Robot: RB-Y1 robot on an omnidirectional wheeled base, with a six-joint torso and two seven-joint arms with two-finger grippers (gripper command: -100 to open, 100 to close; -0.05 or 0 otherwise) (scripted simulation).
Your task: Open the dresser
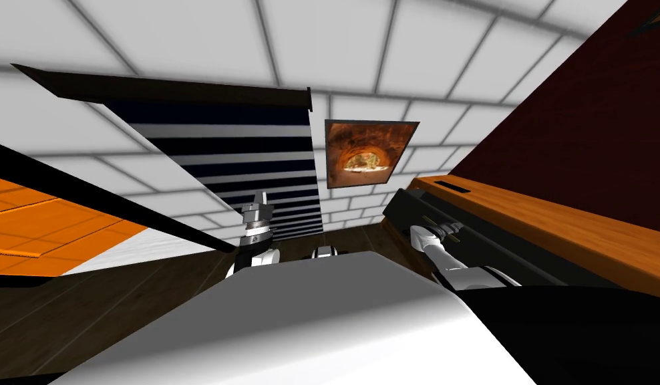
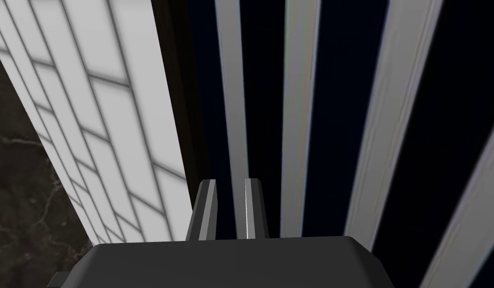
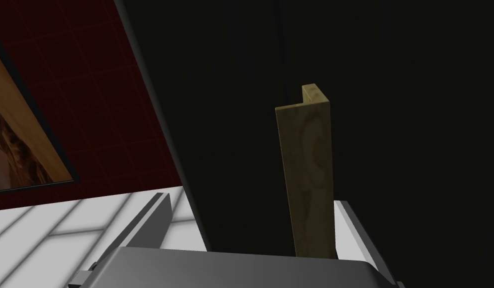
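No text, label, brand, number or sign can be read. The dresser (image 1: 556, 224) has a plain wood top and a dark front with no writing on them. The picture (image 1: 362, 154) on the wall shows an orange rock arch and no lettering.

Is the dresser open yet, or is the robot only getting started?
Done: the right gripper is at the dresser's black front, open, with the yellow-brown handle between its jaws. In hand: getting hold of that handle; the jaws do not press it yet. Left: grip and pull, since no opening shows so far. The left gripper is slightly open, held up away from the dresser.
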